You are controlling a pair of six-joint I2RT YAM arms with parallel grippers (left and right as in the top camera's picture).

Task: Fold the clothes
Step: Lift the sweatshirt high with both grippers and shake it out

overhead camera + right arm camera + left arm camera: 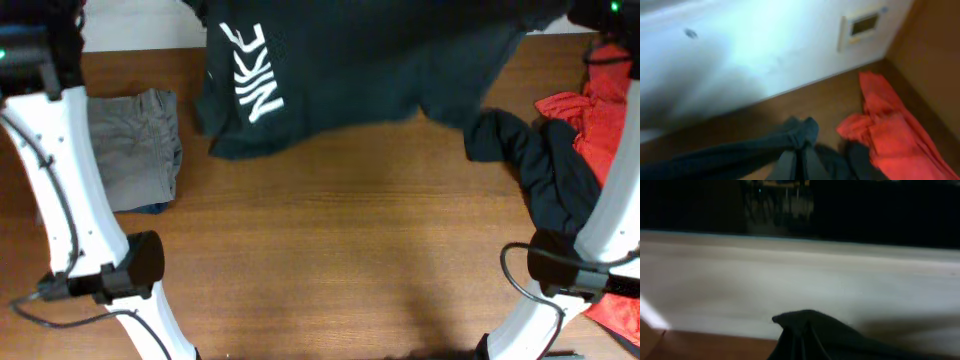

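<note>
Desk (340, 250) of brown wood fills the overhead view. Across the top centre of that frame hangs the dark shirt (380, 70), the largest cloth in sight. It is spread wide from left of centre to the upper right, and its lower hem reaches over the far part of the desk; whether the hem touches the wood cannot be told. 2 white arms frame the scene. The left arm (50, 190) rises along the left edge, the right arm (610, 220) rises along the right edge, and both leave the frame near the top corners.

At the right a black garment (535, 165) lies crumpled, touching a red garment (600, 115) at the right edge. At the left a grey garment (135, 150) lies folded flat, just left of the shirt's lower corner in the picture.

The left end effector (804, 337), at the bottom centre of the left wrist view, is closed on a pinched peak of the shirt. Its fingers are hard to tell from the dark cloth, and a pale wall (790, 275) stands behind. The right end effector (799, 157), at the bottom centre of the right wrist view, is clamped on a bunched fold of the same shirt, which trails toward the lower left. White NIKE lettering (255, 75) runs sideways near the shirt's left edge.
</note>
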